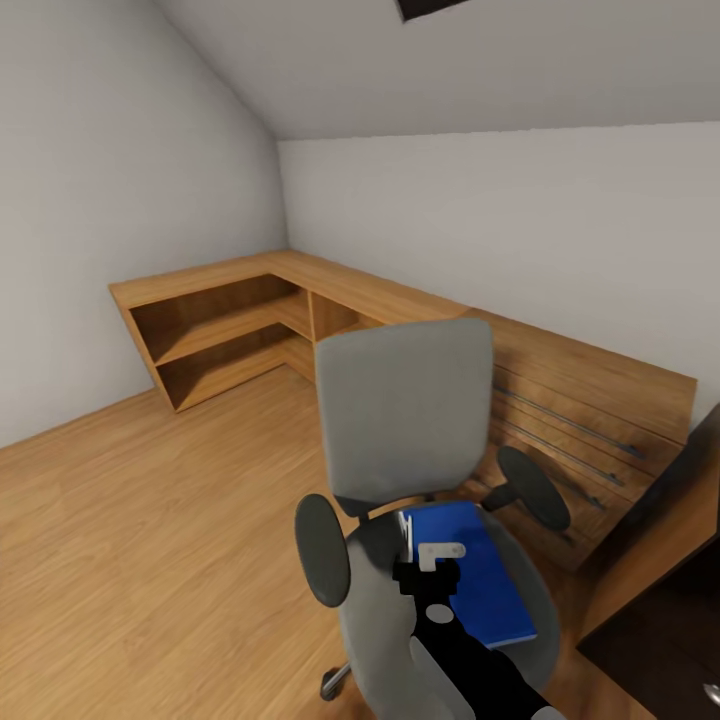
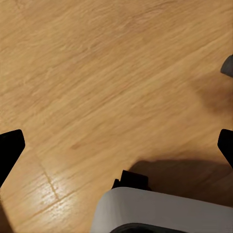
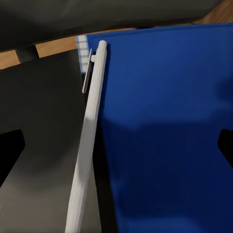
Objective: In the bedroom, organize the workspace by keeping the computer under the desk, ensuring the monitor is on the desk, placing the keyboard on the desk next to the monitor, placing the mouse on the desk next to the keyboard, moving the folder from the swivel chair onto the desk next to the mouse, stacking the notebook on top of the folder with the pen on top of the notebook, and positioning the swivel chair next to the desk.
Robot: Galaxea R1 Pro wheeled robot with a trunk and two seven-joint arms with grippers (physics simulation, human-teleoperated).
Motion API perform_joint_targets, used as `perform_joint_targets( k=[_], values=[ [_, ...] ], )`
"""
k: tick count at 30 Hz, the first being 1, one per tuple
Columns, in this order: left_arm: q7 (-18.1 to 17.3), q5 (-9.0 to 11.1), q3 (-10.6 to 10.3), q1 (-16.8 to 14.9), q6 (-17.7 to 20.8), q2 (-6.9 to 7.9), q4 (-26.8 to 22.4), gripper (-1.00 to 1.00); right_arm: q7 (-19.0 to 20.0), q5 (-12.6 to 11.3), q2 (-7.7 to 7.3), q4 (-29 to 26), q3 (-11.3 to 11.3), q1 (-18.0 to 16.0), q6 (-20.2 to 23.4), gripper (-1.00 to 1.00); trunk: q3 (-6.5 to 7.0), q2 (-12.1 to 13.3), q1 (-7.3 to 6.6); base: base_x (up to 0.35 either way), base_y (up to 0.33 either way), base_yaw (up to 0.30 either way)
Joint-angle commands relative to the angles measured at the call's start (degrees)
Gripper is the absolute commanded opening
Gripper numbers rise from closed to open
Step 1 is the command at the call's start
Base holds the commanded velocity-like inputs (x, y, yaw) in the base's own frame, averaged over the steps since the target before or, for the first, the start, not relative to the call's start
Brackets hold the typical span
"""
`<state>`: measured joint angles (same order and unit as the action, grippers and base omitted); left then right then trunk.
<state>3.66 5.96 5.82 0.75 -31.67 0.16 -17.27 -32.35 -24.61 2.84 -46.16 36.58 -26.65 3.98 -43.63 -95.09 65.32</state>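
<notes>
The grey swivel chair (image 1: 405,410) stands on the wood floor, facing me. The bright-blue folder (image 1: 480,580) lies flat on its seat. In the right wrist view a thin white pen (image 3: 90,136) lies along one edge of the folder (image 3: 165,131), partly on the dark seat. My right gripper (image 1: 432,570) hovers just above that edge of the folder, open, with nothing between its fingers (image 3: 9,155). My left gripper (image 2: 116,145) is open over bare wood floor. The monitor, keyboard, mouse, notebook and computer are out of view.
A low light-wood shelf unit (image 1: 230,320) runs along both walls behind the chair, with slatted fronts (image 1: 590,420) at the right. A dark and wood furniture corner (image 1: 670,590) juts in at lower right; I cannot tell if it is the desk. Open floor (image 1: 150,520) lies to the left.
</notes>
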Motion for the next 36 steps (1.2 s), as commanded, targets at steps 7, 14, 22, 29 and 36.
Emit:
perform_joint_targets(
  k=[7,14,22,29,36],
  values=[
    [-0.04,0.53,-0.33,0.04,-0.06,0.02,-0.06,1.0,-0.44,-0.17,-0.07,-0.07,0.24,-0.07,0.33,1.0,-0.04,-0.02,0.0,0.0,0.069,0.0],
    [-0.05,0.41,-0.41,0.04,-0.05,0.0,-0.05,1.0,-0.44,-0.17,-0.11,-0.01,0.17,-0.07,0.35,1.0,-0.04,-0.02,0.0,0.0,0.01,0.0],
    [-0.06,0.37,-0.45,0.04,-0.07,-0.02,-0.04,1.0,-0.44,-0.17,-0.12,0.01,0.16,-0.07,0.4,1.0,-0.04,-0.02,0.0,0.0,0.027,0.0],
    [-0.06,0.36,-0.46,0.04,-0.06,-0.07,-0.04,1.0,-0.44,-0.17,-0.24,0.02,0.1,-0.07,0.41,1.0,-0.04,-0.02,0.0,0.0,0.045,0.0],
    [-0.06,0.36,-0.46,0.04,-0.06,-0.1,-0.04,1.0,-0.37,-0.25,-0.63,0.0,0.07,-0.07,0.41,1.0,-0.04,-0.02,0.0,0.0,0.004,0.0]
  ],
)
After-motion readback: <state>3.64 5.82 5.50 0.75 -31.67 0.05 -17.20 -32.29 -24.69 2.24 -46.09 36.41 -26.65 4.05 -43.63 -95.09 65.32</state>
